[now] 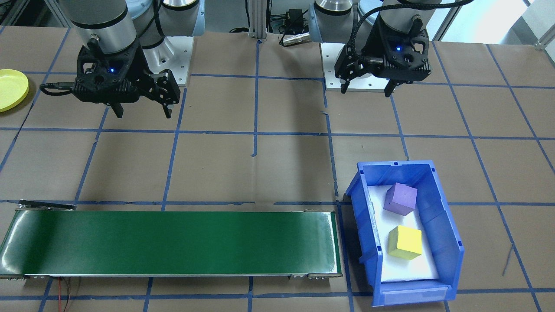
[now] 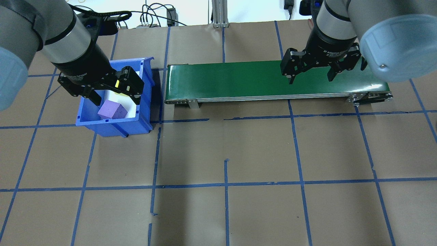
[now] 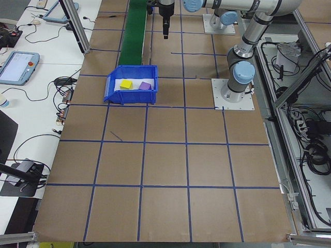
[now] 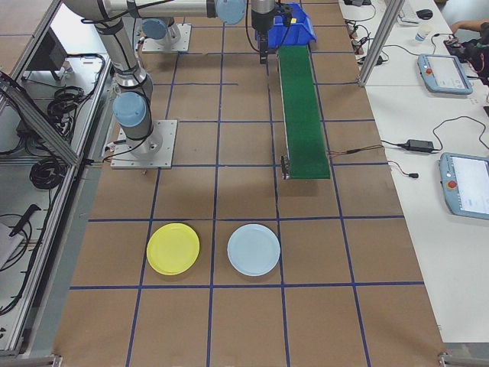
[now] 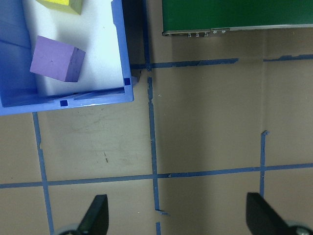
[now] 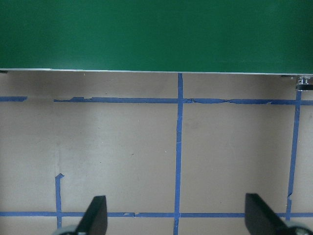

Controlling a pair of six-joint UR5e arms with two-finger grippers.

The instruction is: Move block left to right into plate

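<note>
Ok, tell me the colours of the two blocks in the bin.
Purple and yellow; the front-facing view shows them best.

Even bright overhead light; soft shadows under arms; glare on conveyor belt (image 1: 173, 242); sharp focus.

You are looking at a robotics lab. The desk (image 3: 165, 170) is covered in brown paper marked into squares by blue tape (image 3: 145, 144), and two arms are bolted to metal base plates (image 3: 232, 95) on it. A small green conveyor belt (image 1: 173, 242) sits on top. Beside the desk you can see control tablets (image 4: 462, 183), loose cables (image 4: 397, 157) and aluminium frame posts (image 4: 382, 38).
</note>
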